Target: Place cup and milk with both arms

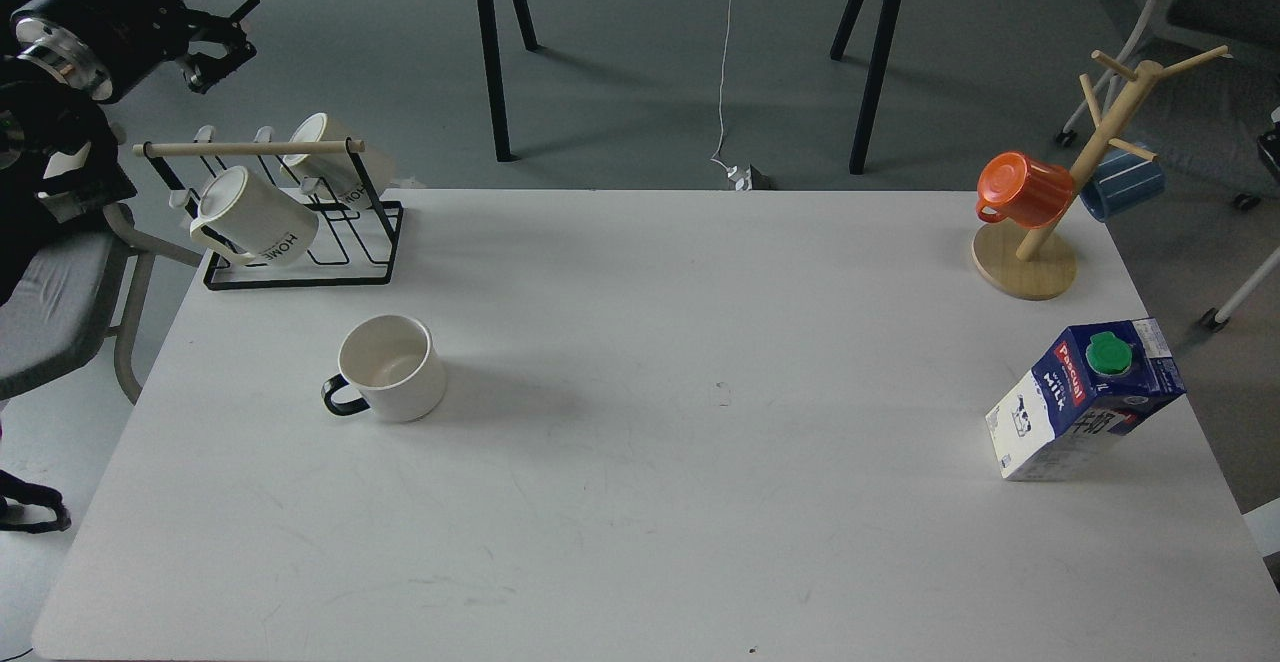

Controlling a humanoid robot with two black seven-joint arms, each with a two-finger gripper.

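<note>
You had the left jaws [215, 47] raised off the bench's [640, 542] far left corner, seen dark and small, so you could not tell whether they were open or closed; the right jaws were out of view altogether. The cup [390, 367] stood upright well below and to the right of the left jaws, nothing gripping it, black handle turned toward the bench's left edge. The milk [1085, 397] stood far across from those jaws, close to the right edge, green cap up, also free.

Judging from that, the step was still the reach. You would have done well to bring the left jaws down over the cup's rim or wall on the side away from the handle, passing in front of the wire rack [300, 252] with its two HOME mugs [255, 217]. For the milk, an approach from the inner side risked pushing it off the right edge. The wooden mug tree [1030, 242] with the orange cup [1020, 187] stood behind it. Between cup and milk the bench lay wide and bare for setting both down
</note>
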